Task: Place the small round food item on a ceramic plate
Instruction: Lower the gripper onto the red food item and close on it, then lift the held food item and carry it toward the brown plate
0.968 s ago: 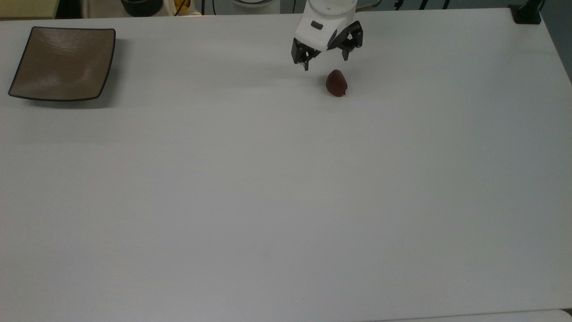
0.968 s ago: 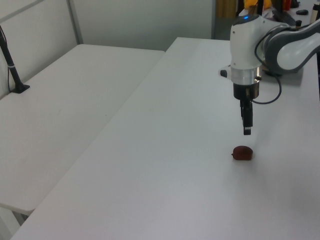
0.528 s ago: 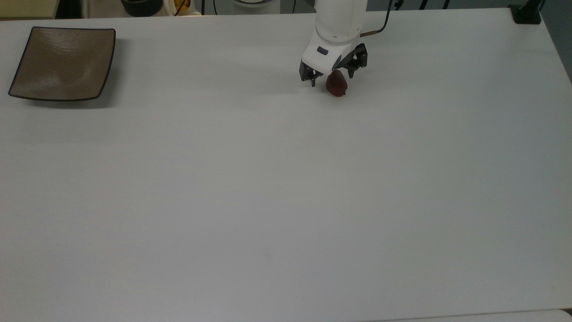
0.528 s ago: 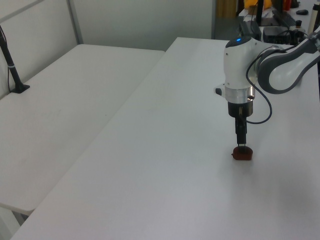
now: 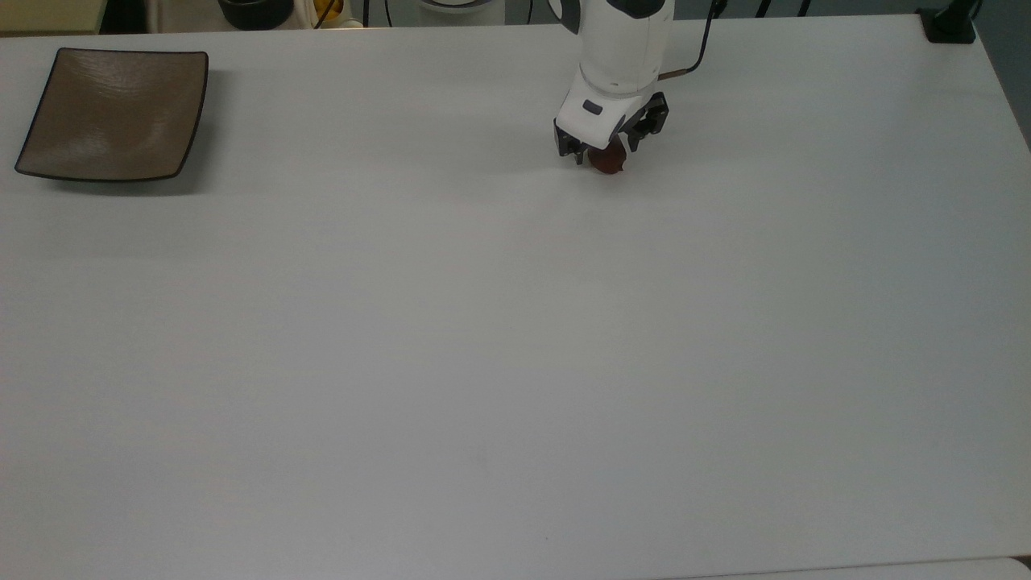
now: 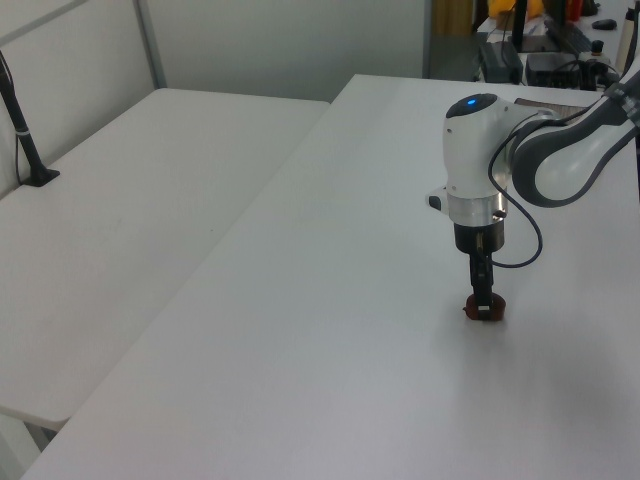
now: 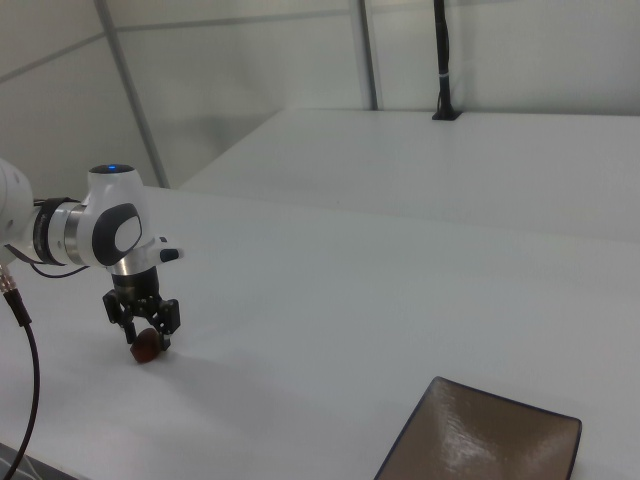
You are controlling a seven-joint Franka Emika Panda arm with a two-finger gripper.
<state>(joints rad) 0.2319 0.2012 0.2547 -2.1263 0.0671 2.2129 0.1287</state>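
The small round food item (image 5: 610, 161) is a dark reddish-brown lump lying on the white table near its far edge in the top view. My gripper (image 5: 604, 151) stands straight over it, lowered to the table, open, with one finger on each side of the lump. In the left view the fingers (image 6: 482, 295) hide most of the food item (image 6: 487, 312). From the right view the food item (image 7: 147, 345) peeks out under the gripper (image 7: 144, 333). The ceramic plate (image 5: 113, 113), square and glossy brown, sits bare at the top view's far left, also at the plate (image 7: 480, 445) in the right view's lower right.
A black clamp post (image 5: 949, 24) stands at the table's far right corner in the top view. A dark bowl (image 5: 256, 10) sits beyond the far edge. A second white table (image 6: 130, 200) adjoins on the left view's left. The arm's cable (image 5: 683, 56) trails behind the wrist.
The gripper has come down from above and behind the food item until its open fingers straddle it at table level. The food item and plate have not moved.
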